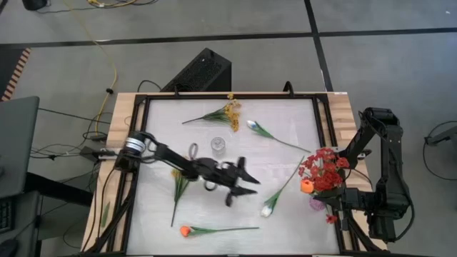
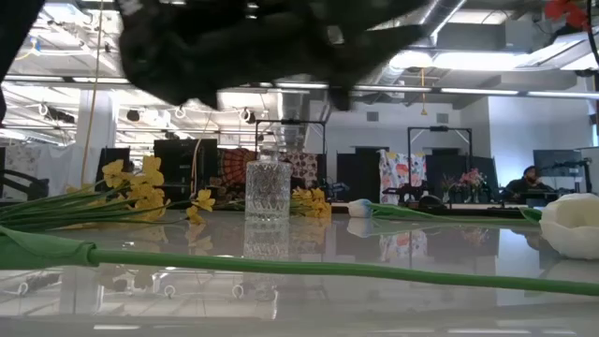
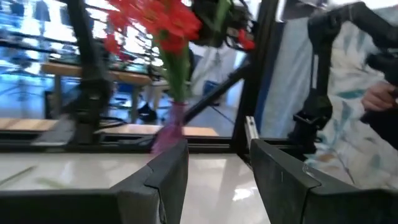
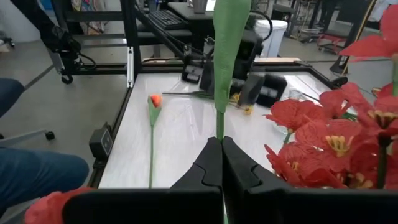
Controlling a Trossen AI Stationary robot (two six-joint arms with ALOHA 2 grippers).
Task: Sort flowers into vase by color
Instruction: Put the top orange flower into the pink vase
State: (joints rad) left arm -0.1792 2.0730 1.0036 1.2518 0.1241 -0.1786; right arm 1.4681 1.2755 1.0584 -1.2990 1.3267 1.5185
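The left pincer [image 1: 245, 184], spread and empty, hovers mid-frame over the white tabletop [image 1: 285, 114]. At right, the right pincer [image 4: 221, 151] pinches a green flower stem [image 4: 227, 37] beside red blossom sprays [image 1: 325, 168].

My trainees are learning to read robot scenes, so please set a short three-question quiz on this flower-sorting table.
1. True or false: the left gripper holds a flower.
2. Which flower lies nearest the table's front edge in the high view? A) orange tulip B) white tulip C) yellow spray
3. Fill in: the right gripper is shut on a green ____.

Key
1. False: its fingers stand open with nothing between them, above the table's middle.
2. A.
3. Stem, beside the red blossoms at the table's right edge.
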